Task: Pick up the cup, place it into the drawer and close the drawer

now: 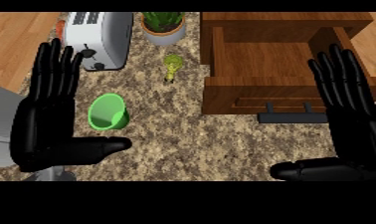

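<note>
— Cup [108,112] first, from the head view: it is green, stands upright on the counter [191,138], mouth turned up, just right of the left hand [46,118] and just above that hand's thumb.

— How will it handle?

— My guess is light and stiff, a thin-walled plastic thing with a smooth skin, so it may tip or slip away if nudged. I'd take it across the round wall near the rim, thumb on one side and fingers on the other.

— And the hands?

— Both are released, fingers straight, holding nothing. The right hand [345,113] shows at the view's right, over the front corner of the drawer [257,68].

— Is the drawer ready?

— It stands pulled open, well to the right of the left hand, its dark handle [292,117] just left of the right hand.
</note>
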Controlling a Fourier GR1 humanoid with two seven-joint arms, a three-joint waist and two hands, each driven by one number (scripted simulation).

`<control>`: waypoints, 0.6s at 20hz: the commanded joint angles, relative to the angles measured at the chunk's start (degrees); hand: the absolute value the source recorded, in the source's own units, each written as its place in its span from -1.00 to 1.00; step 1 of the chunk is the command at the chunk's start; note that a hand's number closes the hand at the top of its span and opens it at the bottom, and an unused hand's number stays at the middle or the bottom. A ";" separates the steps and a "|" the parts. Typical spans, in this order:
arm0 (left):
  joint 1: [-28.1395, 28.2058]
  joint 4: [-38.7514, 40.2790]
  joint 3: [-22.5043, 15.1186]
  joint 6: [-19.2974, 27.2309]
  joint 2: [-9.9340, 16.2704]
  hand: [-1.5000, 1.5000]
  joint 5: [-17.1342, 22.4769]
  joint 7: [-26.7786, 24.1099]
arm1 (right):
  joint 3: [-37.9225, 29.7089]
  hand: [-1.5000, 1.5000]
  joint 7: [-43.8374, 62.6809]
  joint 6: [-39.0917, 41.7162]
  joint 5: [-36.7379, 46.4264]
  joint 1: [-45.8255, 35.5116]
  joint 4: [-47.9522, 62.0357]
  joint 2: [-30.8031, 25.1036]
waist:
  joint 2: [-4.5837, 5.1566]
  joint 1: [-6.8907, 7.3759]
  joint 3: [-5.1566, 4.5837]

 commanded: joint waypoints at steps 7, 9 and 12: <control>1.02 1.89 -1.88 1.60 -0.92 -1.00 0.29 -2.60 | -0.44 -1.00 2.85 -1.19 0.81 -6.23 3.76 1.00 | -0.05 0.17 -0.02; -6.58 8.64 -0.76 3.29 -0.92 -1.00 -0.01 -2.73 | -3.91 -1.00 0.28 1.63 -2.41 -6.64 6.44 -0.82 | 0.01 -0.05 -0.01; -2.49 5.00 1.67 1.27 0.77 -1.00 2.11 -0.96 | 1.02 -1.00 0.18 0.01 0.74 -0.25 -0.35 2.21 | -0.08 0.00 -0.02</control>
